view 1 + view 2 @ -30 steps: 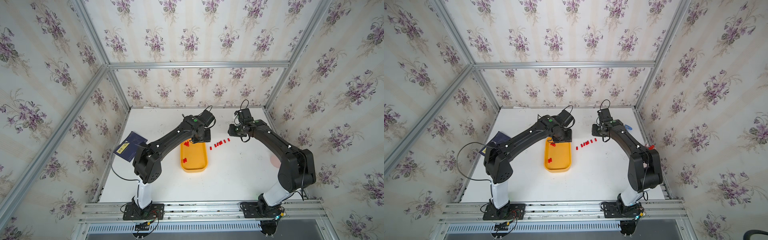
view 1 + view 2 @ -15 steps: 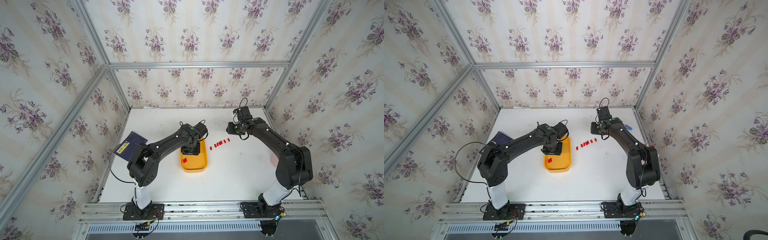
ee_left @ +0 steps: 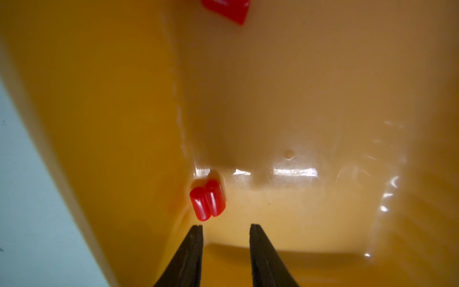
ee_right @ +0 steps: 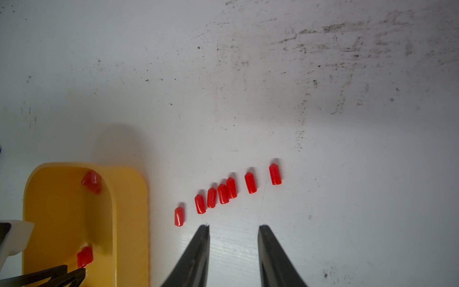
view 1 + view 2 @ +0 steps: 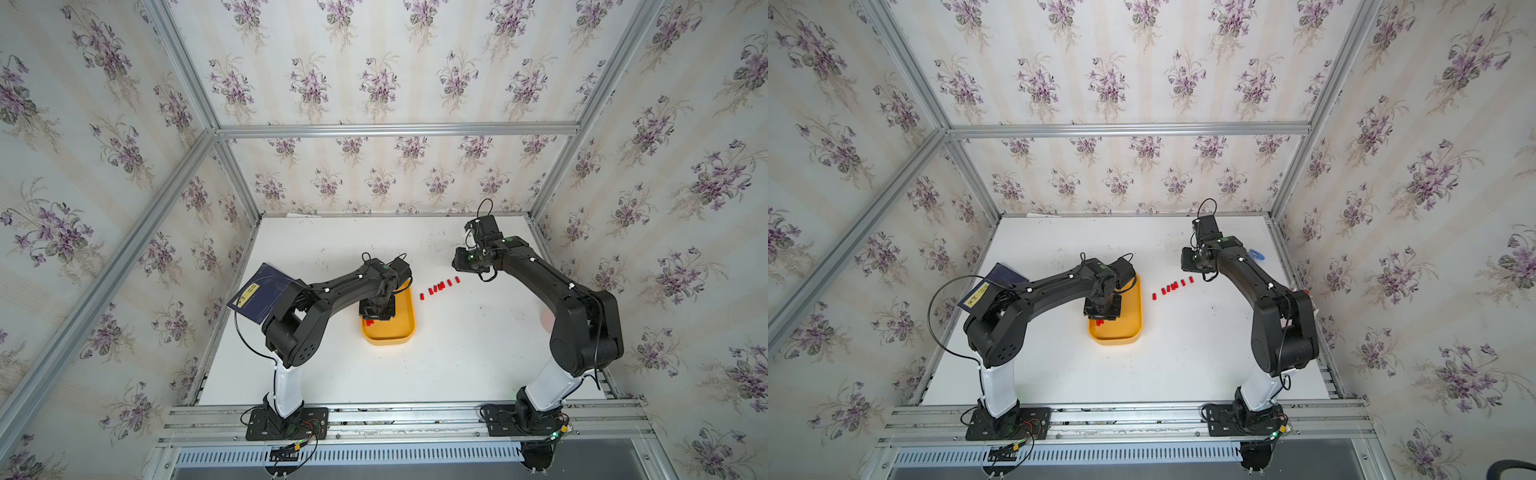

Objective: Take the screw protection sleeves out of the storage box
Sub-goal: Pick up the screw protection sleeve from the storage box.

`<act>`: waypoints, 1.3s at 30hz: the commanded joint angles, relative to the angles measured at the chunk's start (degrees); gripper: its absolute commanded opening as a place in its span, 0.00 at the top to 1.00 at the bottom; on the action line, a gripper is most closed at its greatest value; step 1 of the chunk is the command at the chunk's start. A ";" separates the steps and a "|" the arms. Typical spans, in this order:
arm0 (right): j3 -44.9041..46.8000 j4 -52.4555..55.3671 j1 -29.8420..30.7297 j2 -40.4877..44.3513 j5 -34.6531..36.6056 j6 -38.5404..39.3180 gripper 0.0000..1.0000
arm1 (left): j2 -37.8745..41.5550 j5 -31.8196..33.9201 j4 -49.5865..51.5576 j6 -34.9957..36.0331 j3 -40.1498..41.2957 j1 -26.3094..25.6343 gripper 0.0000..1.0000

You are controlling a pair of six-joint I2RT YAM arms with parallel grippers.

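The left arm [image 5: 345, 286] covers much of the far half of the shallow yellow-orange plastic storage box [image 5: 405, 332] in both top views. Inside, the left pincer [image 3: 226, 226] stands apart, empty, just beside two tiny red screw protection sleeves [image 3: 207, 200] at its left wall. Seven more lie on the open white tabletop [image 4: 347, 149] right of it, near the right pincer [image 4: 233, 227], also apart.
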State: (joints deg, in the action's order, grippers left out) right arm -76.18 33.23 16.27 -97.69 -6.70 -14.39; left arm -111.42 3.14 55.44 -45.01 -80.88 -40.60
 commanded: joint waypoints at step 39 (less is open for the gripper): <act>-0.02 0.04 0.06 -1.09 -0.03 0.53 0.63 | 0.36 -0.39 -3.96 3.19 -0.99 0.78 0.88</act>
State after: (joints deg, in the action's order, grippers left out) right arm -75.94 33.23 16.34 -98.85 -6.87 -13.91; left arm -112.42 2.57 50.72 -42.94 -80.62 -39.86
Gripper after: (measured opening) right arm 0.373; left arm 0.116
